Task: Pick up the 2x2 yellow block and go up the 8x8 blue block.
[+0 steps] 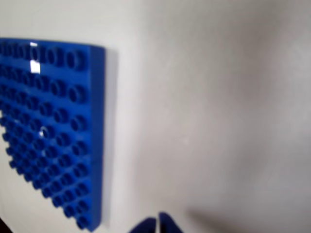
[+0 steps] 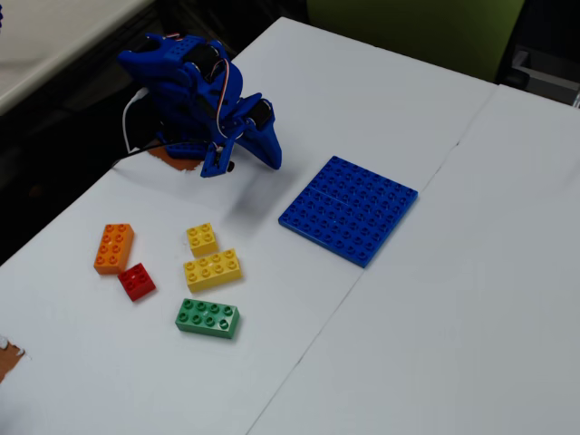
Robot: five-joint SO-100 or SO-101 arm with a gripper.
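The 8x8 blue block [image 2: 349, 208] lies flat on the white table right of the arm; in the wrist view it [image 1: 48, 126] fills the left side. The 2x2 yellow block [image 2: 201, 238] sits on the table below the arm, just above a longer yellow brick [image 2: 212, 269]; it is out of the wrist view. My blue gripper [image 2: 270, 163] is folded low near the arm's base, left of the baseplate and apart from every brick. Its two tips [image 1: 157, 225] show at the bottom edge of the wrist view, close together with nothing between them.
An orange brick [image 2: 113, 247], a small red brick [image 2: 137, 281] and a green brick [image 2: 207, 317] lie left of and below the yellow ones. A seam [image 2: 362, 272] between two tabletops runs diagonally right of the baseplate. The table edge is close behind the arm.
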